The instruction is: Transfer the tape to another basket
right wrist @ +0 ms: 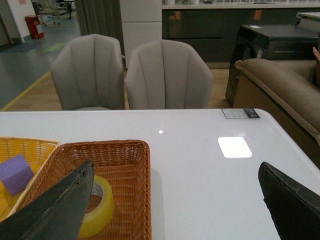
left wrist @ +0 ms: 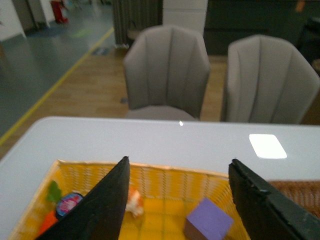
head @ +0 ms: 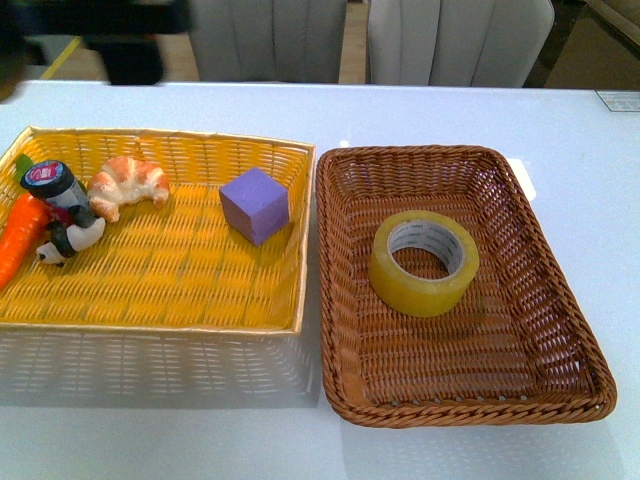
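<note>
The tape (head: 424,262), a yellowish roll with a white core, lies flat in the brown wicker basket (head: 560,300) on the right of the table. It also shows in the right wrist view (right wrist: 100,210), partly behind one finger. My right gripper (right wrist: 175,200) is open and empty, above the white table beside the brown basket (right wrist: 135,170). My left gripper (left wrist: 180,200) is open and empty, above the yellow tray (left wrist: 165,175). Neither gripper's fingers show in the front view.
The yellow woven tray (head: 180,290) on the left holds a purple cube (head: 255,205), a croissant (head: 130,183), a carrot (head: 18,240) and a small bottle with a dark cap (head: 58,190). Grey chairs (head: 455,40) stand behind the table's far edge.
</note>
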{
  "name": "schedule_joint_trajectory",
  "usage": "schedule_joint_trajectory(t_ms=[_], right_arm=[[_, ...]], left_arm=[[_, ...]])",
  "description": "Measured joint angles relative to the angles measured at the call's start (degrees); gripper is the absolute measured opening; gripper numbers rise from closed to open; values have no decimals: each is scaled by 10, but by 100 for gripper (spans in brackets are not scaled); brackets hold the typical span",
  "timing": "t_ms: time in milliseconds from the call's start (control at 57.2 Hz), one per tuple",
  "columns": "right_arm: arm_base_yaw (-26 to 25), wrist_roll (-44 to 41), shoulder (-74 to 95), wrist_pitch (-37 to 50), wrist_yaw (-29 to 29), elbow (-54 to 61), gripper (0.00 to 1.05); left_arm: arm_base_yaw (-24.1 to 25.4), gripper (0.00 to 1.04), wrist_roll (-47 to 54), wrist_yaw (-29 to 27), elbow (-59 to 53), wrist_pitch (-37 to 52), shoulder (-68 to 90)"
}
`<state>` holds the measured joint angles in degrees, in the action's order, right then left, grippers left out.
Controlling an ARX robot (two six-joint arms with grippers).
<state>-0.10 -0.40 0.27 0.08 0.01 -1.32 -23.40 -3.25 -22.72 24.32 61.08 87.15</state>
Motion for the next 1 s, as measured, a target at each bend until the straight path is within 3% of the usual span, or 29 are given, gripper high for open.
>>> schedule_joint_trajectory(t_ms=[314, 838, 891, 996], right_arm=[[0, 0, 0, 0, 0, 0, 96], [0, 0, 0, 0, 0, 0, 96], [0, 0, 0, 0, 0, 0, 96], [0, 0, 0, 0, 0, 0, 96]], left_arm=[[85, 1, 21, 85, -141, 24, -122], [178, 2, 26, 172, -226, -167, -404], [208, 2, 27, 216, -231, -193, -435], [231, 2, 26, 223, -235, -237, -486]])
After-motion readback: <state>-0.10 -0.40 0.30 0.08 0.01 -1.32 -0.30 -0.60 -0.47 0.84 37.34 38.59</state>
